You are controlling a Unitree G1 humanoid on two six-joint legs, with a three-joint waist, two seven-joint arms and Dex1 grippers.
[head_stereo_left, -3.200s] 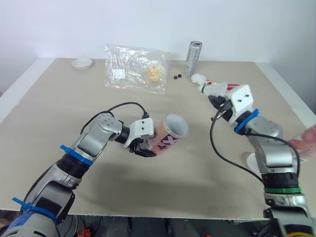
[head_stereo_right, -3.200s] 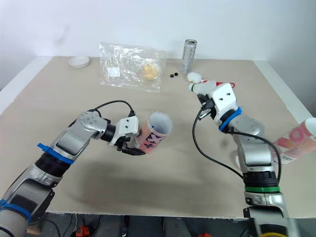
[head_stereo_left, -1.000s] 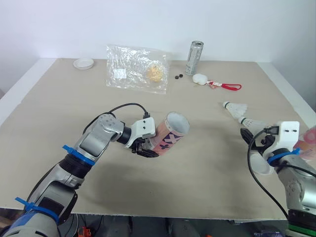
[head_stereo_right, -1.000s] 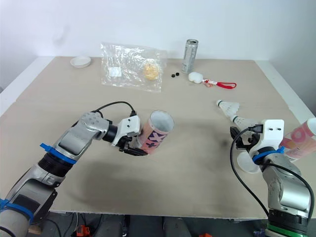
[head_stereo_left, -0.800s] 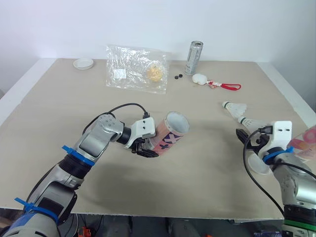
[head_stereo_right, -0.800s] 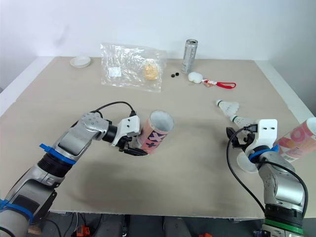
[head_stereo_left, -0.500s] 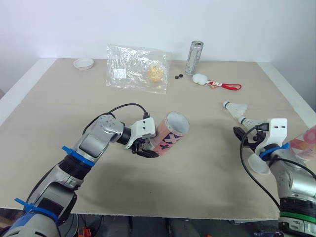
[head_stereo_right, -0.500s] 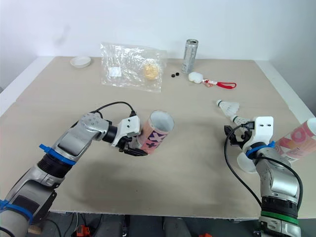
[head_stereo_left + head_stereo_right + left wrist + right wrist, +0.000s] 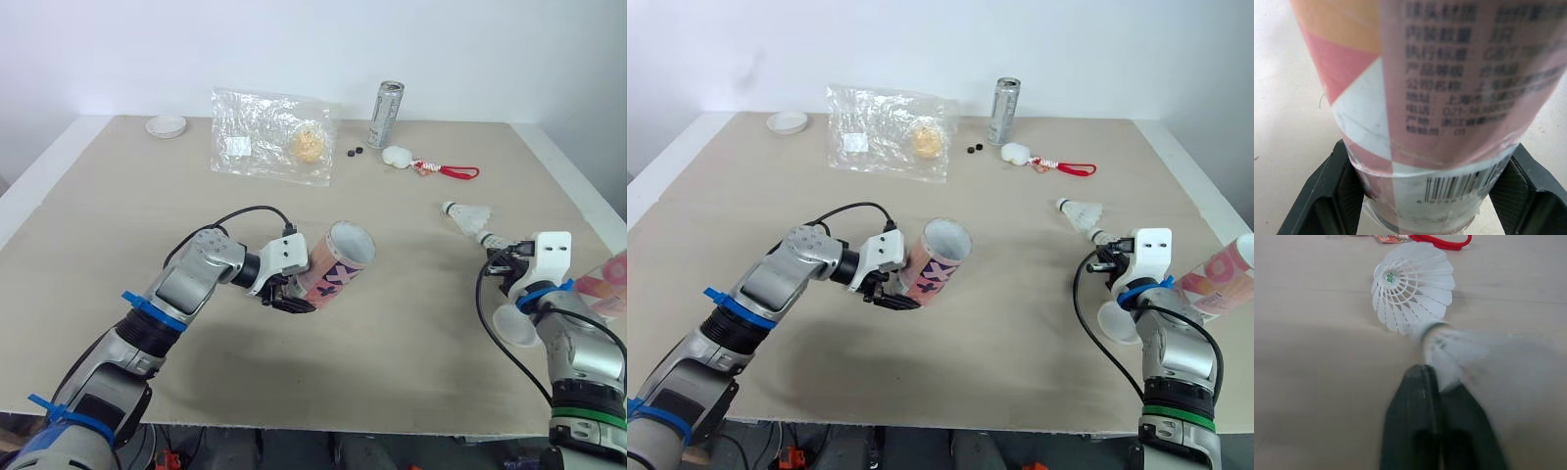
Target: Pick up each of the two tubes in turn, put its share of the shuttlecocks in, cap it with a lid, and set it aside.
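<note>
Near lid: a white round plastic lid (image 9: 1112,323) lies flat on the beige table (image 9: 118,215), partly under the right arm.
Left gripper (image 9: 286,294): fingers clamp the base of the pink patterned cardboard tube (image 9: 338,262), which is tilted above the table (open mouth facing up and to the right).
Right gripper (image 9: 1436,379): fingers pressed together, tips against the nearer white shuttlecock (image 9: 1469,345).
Second white shuttlecock (image 9: 1413,293): lies on the table just beyond the first.
Far edge: clear plastic bag (image 9: 269,147), silver drink can (image 9: 385,114).
</note>
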